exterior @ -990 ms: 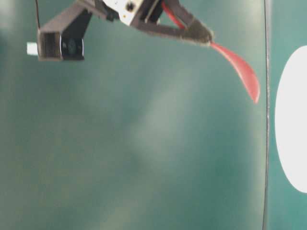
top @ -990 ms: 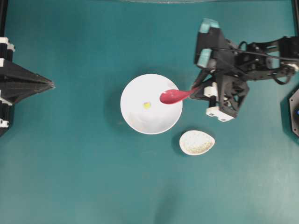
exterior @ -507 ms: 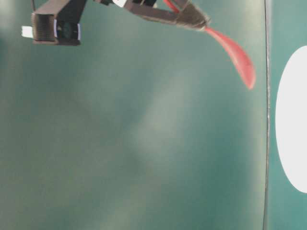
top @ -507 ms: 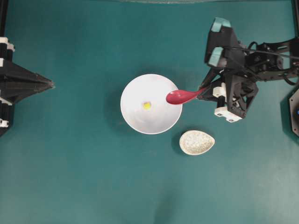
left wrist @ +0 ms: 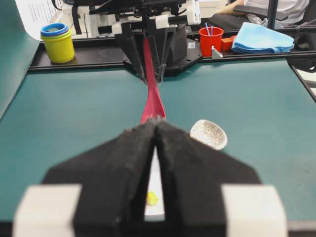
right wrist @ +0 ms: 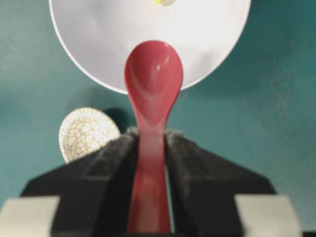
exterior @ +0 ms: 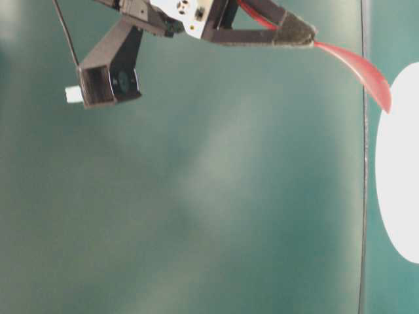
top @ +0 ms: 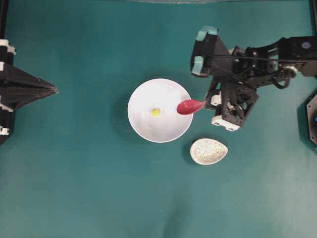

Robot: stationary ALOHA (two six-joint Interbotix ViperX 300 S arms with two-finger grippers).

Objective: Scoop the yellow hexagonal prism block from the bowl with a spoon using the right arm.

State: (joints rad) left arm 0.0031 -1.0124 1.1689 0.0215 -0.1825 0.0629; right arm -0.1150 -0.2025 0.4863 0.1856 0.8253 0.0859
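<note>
One left-wrist-only red cup [left wrist: 211,40]

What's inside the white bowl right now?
Only the yellow hexagonal prism block, near the middle of the bowl. The spoon scoop overlaps the bowl's right rim in the overhead view, covering a small patch there.

Right wrist view: yellow block [right wrist: 159,1] cut off by top edge; bowl [right wrist: 98,44] far rim out of frame; spoon [right wrist: 153,89] handle visible between the pads. Table-level view: bowl [exterior: 399,163] only a blurred white sliver at the right edge. Left wrist view: bowl [left wrist: 156,197] mostly hidden behind the left gripper [left wrist: 156,148].
</note>
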